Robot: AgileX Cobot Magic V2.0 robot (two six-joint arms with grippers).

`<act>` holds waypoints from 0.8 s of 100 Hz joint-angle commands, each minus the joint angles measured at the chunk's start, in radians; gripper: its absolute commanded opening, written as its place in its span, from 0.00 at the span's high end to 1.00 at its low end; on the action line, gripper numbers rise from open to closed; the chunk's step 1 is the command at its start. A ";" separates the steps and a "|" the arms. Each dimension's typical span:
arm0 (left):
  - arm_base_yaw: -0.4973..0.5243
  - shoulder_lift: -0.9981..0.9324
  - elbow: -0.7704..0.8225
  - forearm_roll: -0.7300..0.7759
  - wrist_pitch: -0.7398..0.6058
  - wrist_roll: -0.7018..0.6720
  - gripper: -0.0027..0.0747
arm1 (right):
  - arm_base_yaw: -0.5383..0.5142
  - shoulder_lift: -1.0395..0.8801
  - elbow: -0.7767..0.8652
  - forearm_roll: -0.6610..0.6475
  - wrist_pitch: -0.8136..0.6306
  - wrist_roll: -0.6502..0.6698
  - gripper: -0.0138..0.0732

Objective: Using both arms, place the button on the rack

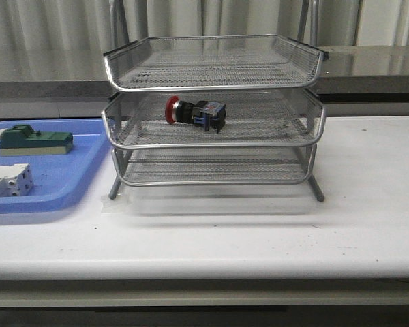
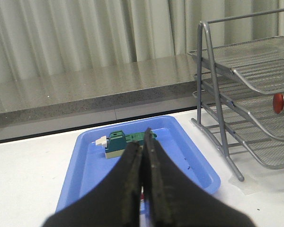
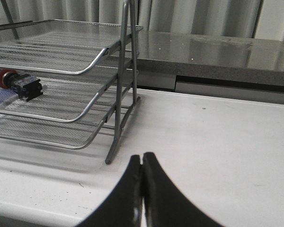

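Note:
The button (image 1: 195, 113), red head to the left, black body and blue rear block, lies on its side on the middle tier of the silver wire-mesh rack (image 1: 215, 85). Its red head shows in the left wrist view (image 2: 279, 102), and the whole button shows in the right wrist view (image 3: 18, 83). Neither arm shows in the front view. My left gripper (image 2: 142, 143) is shut and empty, above the blue tray, left of the rack. My right gripper (image 3: 142, 158) is shut and empty, over the white table right of the rack's leg (image 3: 117, 124).
A flat blue tray (image 1: 82, 178) lies left of the rack, holding a green-topped block (image 1: 35, 141) and a white breaker (image 1: 8, 180). The green block also shows in the left wrist view (image 2: 120, 143). A grey ledge (image 1: 368, 65) and curtains run behind the table.

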 commanded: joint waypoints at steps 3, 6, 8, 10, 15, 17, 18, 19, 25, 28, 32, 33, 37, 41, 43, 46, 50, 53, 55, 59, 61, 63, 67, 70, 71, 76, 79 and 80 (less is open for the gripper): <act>0.020 -0.033 0.037 -0.033 -0.088 -0.014 0.99 | -0.008 -0.019 -0.016 -0.006 -0.085 -0.003 0.92; 0.029 -0.033 0.043 -0.041 -0.089 -0.014 0.99 | -0.008 -0.019 -0.016 -0.006 -0.085 -0.003 0.92; 0.037 -0.033 0.043 -0.048 -0.087 -0.014 0.99 | -0.008 -0.019 -0.016 -0.006 -0.085 -0.003 0.92; 0.045 -0.033 0.043 -0.054 -0.083 -0.014 0.99 | -0.008 -0.019 -0.016 -0.006 -0.085 -0.003 0.92; 0.061 -0.033 0.043 -0.059 -0.083 -0.014 0.99 | -0.008 -0.019 -0.016 -0.006 -0.085 -0.003 0.92; 0.066 -0.033 0.043 -0.059 -0.085 -0.014 0.99 | -0.008 -0.019 -0.016 -0.006 -0.085 -0.003 0.92; 0.066 -0.033 0.043 -0.059 -0.087 -0.014 0.99 | -0.008 -0.019 -0.016 -0.006 -0.085 -0.003 0.92; 0.070 -0.033 0.043 -0.059 -0.087 -0.014 0.99 | -0.008 -0.019 -0.016 -0.006 -0.085 -0.003 0.92; 0.076 -0.033 0.043 -0.059 -0.087 -0.014 0.99 | -0.008 -0.019 -0.016 -0.006 -0.085 -0.003 0.92; 0.076 -0.033 0.043 -0.059 -0.087 -0.014 0.99 | -0.008 -0.019 -0.016 -0.006 -0.085 -0.003 0.92; 0.076 -0.033 0.043 -0.059 -0.087 -0.014 0.99 | -0.008 -0.019 -0.016 -0.006 -0.085 -0.003 0.92; 0.076 -0.033 0.043 -0.059 -0.087 -0.014 0.99 | -0.008 -0.019 -0.016 -0.006 -0.085 -0.003 0.92; 0.076 -0.033 0.043 -0.061 -0.087 -0.014 0.99 | -0.008 -0.019 -0.016 -0.006 -0.085 -0.003 0.92; 0.076 -0.033 0.043 -0.066 -0.087 -0.014 0.99 | -0.008 -0.019 -0.016 -0.006 -0.085 -0.003 0.92; 0.076 -0.033 0.043 -0.072 -0.087 -0.014 0.99 | -0.008 -0.019 -0.016 -0.006 -0.085 -0.003 0.92; 0.076 -0.033 0.043 -0.075 -0.087 -0.014 0.99 | -0.008 -0.019 -0.016 -0.006 -0.085 -0.003 0.92; 0.076 -0.033 0.043 -0.075 -0.087 -0.014 0.99 | -0.008 -0.019 -0.016 -0.006 -0.085 -0.003 0.92; 0.076 -0.033 0.043 -0.075 -0.087 -0.014 0.99 | -0.008 -0.019 -0.016 -0.006 -0.085 -0.003 0.92; 0.076 -0.033 0.043 -0.075 -0.087 -0.014 0.99 | -0.008 -0.019 -0.016 -0.006 -0.085 -0.003 0.92; 0.076 -0.033 0.043 -0.075 -0.087 -0.014 0.99 | -0.008 -0.019 -0.016 -0.006 -0.085 -0.003 0.92; 0.076 -0.033 0.043 -0.075 -0.087 -0.014 0.99 | -0.008 -0.019 -0.016 -0.006 -0.085 -0.003 0.92; 0.076 -0.033 0.043 -0.075 -0.087 -0.014 0.99 | -0.008 -0.019 -0.016 -0.006 -0.085 -0.003 0.92; 0.076 -0.033 0.043 -0.075 -0.087 -0.014 0.99 | -0.008 -0.019 -0.016 -0.006 -0.085 -0.003 0.92; 0.076 -0.033 0.043 -0.075 -0.087 -0.014 0.99 | -0.008 -0.019 -0.016 -0.006 -0.085 -0.003 0.92; 0.076 -0.033 0.043 -0.075 -0.087 -0.014 0.99 | -0.008 -0.019 -0.016 -0.006 -0.085 -0.003 0.92; 0.076 -0.033 0.043 -0.075 -0.087 -0.014 0.99 | -0.008 -0.019 -0.016 -0.006 -0.085 -0.003 0.92; 0.076 -0.033 0.043 -0.075 -0.087 -0.014 0.99 | -0.008 -0.019 -0.016 -0.006 -0.085 -0.003 0.92; 0.076 -0.033 0.043 -0.075 -0.087 -0.014 0.99 | -0.008 -0.019 -0.016 -0.006 -0.085 -0.003 0.92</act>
